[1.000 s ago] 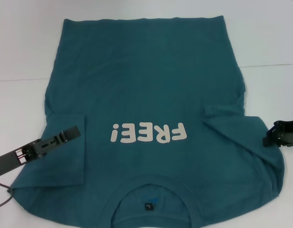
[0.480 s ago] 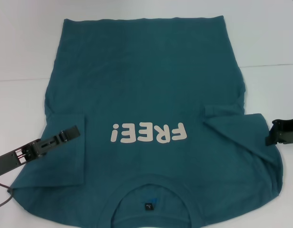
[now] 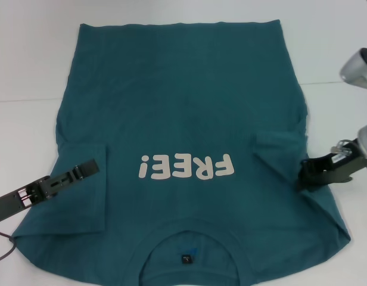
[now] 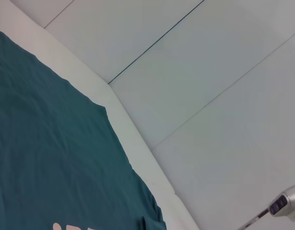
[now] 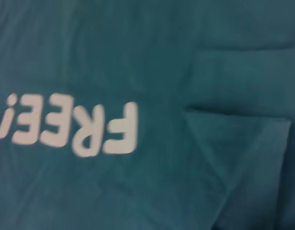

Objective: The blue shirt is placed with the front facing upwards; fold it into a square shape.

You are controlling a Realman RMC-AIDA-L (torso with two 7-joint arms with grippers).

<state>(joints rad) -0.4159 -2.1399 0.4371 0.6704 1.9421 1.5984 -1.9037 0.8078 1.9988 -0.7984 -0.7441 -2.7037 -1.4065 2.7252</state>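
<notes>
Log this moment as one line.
shirt: flat, sleeves folded in | left gripper: over left sleeve | right gripper: over right sleeve

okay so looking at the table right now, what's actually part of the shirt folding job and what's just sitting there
Part of the job:
- the blue shirt, front up, both sleeves folded inward
- left claw, over the folded left sleeve
- right claw, over the folded right sleeve

Just there:
- the white table under the shirt; nothing else lies on it in view

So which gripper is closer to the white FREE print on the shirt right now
The left. The left gripper hangs over the folded-in sleeve, a short way beside the exclamation-mark end of the FREE print on the blue shirt. The right gripper sits farther off, over the opposite sleeve.
</notes>
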